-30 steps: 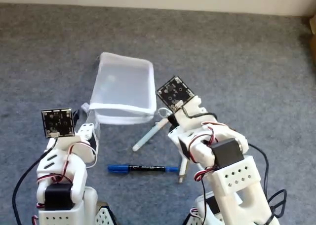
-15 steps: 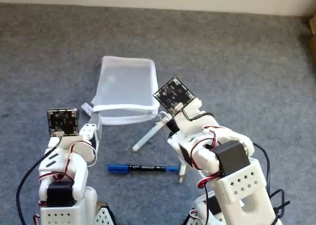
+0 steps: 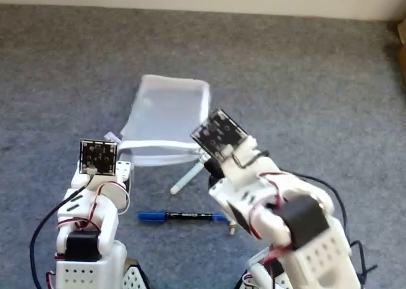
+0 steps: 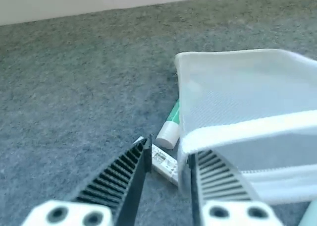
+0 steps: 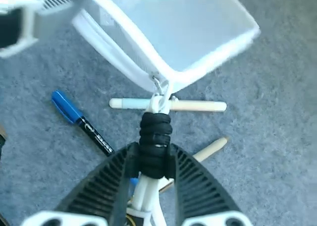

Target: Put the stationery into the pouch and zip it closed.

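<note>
The right gripper (image 5: 153, 149) has its black ribbed jaws clamped on the zipper pull (image 5: 155, 141), a stubby black grip that looks wound in coils. A white loop and a small metal ring join it to the corner of the pouch (image 3: 166, 115). The left gripper (image 4: 168, 151) has its serrated black jaws a narrow gap apart. The pouch's thick white rim stands in that gap against one finger (image 4: 213, 174), with bare carpet (image 3: 304, 80) showing beside the other; whether the rim is pinched cannot be told. The pouch is a soft rectangular bag of translucent white mesh with a padded white band around its mouth. It sits near the middle of the grey, short-piled carpet, its mouth towards the arms and its closed end towards the carpet's far edge, and the mouth end is raised off the pile. Under that raised side lie a green-and-white tube (image 4: 171, 124) and a small white piece (image 4: 163, 161). The other stationery lies outside the pouch, on the carpet between its mouth and the arms' bases: a slim white stick pen (image 5: 168, 105) with a pale blue end just below the held corner, a blue-capped pen (image 5: 81, 124) with a black barrel, and a plain wooden pencil (image 5: 210, 149) near the right arm.
</note>
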Motion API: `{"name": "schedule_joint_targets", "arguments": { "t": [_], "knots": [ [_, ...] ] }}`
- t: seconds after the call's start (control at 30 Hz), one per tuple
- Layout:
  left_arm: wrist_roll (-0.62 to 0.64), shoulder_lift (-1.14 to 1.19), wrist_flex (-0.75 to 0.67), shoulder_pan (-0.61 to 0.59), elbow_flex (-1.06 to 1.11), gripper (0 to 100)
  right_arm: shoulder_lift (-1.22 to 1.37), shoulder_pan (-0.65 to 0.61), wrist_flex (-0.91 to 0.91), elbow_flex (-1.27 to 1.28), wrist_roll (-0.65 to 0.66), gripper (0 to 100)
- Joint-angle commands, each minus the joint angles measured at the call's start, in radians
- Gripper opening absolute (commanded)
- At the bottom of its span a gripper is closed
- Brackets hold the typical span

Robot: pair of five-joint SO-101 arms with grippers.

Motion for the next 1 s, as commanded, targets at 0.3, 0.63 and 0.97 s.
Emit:
{"name": "schedule_joint_targets", "arguments": {
  "t": [0.3, 0.63, 0.97],
  "knots": [
    [-0.009, -0.01, -0.041, 0.054, -0.005, 4, -0.085, -0.073, 0.008, -0.081, -0.011, 0.5],
    [-0.003, -0.01, 0.129, 0.088, -0.2, 1, -0.048, -0.068, 0.008, -0.081, -0.037, 13.5],
    [0.068, -0.01, 0.14, 0.093, -0.361, 1, -0.048, -0.067, 0.005, -0.081, -0.097, 22.2]
  ]
}}
